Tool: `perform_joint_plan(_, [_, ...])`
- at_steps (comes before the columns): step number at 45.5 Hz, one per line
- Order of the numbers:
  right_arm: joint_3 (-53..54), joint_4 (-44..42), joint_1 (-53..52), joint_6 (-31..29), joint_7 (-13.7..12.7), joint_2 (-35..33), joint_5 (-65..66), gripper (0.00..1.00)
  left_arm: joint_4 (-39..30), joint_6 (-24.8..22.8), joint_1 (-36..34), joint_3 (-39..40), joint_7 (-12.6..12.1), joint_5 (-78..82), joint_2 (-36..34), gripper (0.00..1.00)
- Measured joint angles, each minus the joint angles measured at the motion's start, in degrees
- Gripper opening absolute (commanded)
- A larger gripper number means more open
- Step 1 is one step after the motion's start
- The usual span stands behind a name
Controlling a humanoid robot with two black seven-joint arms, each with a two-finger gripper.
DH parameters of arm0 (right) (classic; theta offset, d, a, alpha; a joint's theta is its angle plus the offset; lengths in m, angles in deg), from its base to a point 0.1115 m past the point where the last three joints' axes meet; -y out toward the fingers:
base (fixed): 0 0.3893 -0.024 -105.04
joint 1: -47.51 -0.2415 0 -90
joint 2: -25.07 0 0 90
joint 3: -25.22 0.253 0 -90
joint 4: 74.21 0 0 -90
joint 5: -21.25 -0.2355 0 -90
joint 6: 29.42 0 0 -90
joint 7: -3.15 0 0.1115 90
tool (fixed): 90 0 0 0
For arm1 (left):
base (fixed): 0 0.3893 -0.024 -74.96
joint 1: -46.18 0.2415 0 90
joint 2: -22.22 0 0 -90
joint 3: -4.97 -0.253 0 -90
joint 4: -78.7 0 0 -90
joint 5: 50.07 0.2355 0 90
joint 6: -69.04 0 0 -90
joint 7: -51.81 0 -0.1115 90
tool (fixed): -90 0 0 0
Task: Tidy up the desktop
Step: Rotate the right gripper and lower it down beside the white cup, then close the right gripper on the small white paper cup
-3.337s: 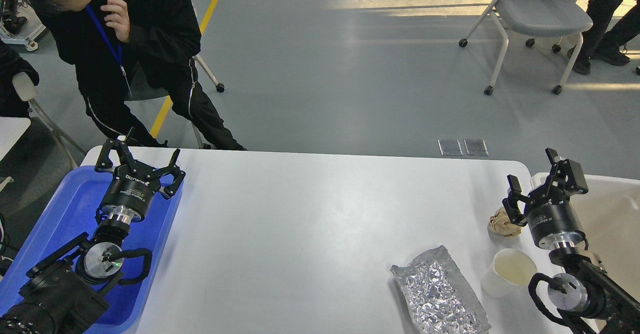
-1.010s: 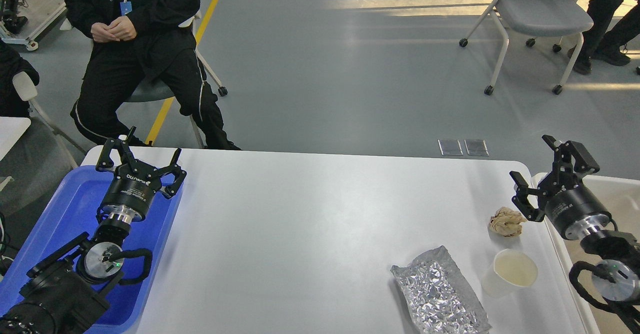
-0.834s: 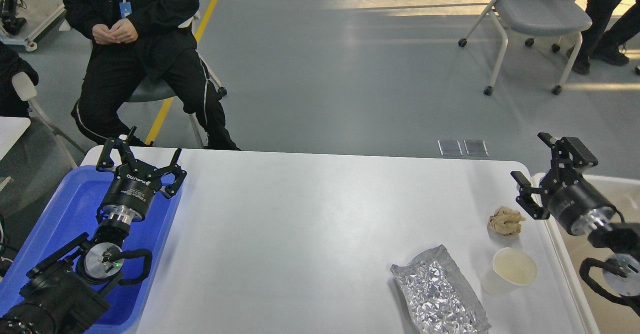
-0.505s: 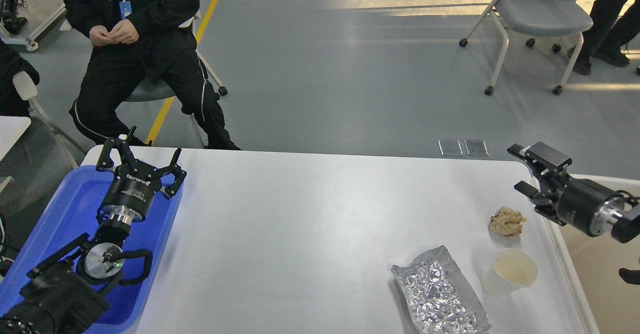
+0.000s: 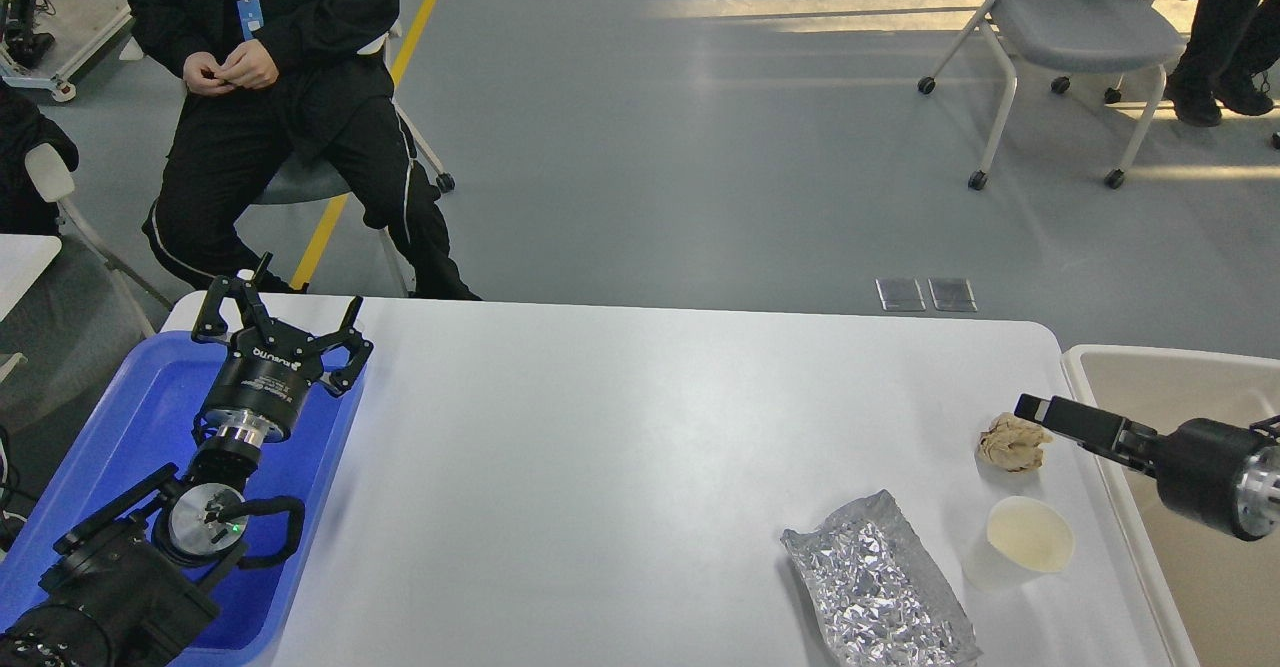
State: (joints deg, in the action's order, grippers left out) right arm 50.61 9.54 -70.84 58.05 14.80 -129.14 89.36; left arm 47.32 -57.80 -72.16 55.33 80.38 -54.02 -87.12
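The cup (image 5: 1029, 536) on the desktop (image 5: 620, 467) is empty.

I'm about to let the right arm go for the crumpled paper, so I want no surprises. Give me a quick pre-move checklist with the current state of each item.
1. Paper ball free on the desktop, nothing on it: ok.
2. Right gripper close to the ball, tip just right of it: ok.
3. Right gripper open: cannot tell, seen side-on.
4. Cup clear of the ball, upright near the arm's path: ok, but watch it.
5. Bin to the right in view, open top: ok.
6. Left gripper out of the way over the tray, open and empty: ok.
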Motion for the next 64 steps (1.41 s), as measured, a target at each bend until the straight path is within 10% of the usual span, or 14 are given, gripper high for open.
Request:
perform_joint_plan(53, [-11.6,-14.3,1.0,3.3,0.6,8.2,15.9,0.93,0.0,0.0,0.0,0.0,0.0,0.0,0.0,1.00])
perform_joint_plan(64, [-12.3,-15.4,1.1,3.9,0.6,10.0,15.9,0.45,0.0,0.0,0.0,0.0,0.0,0.0,0.0,1.00])
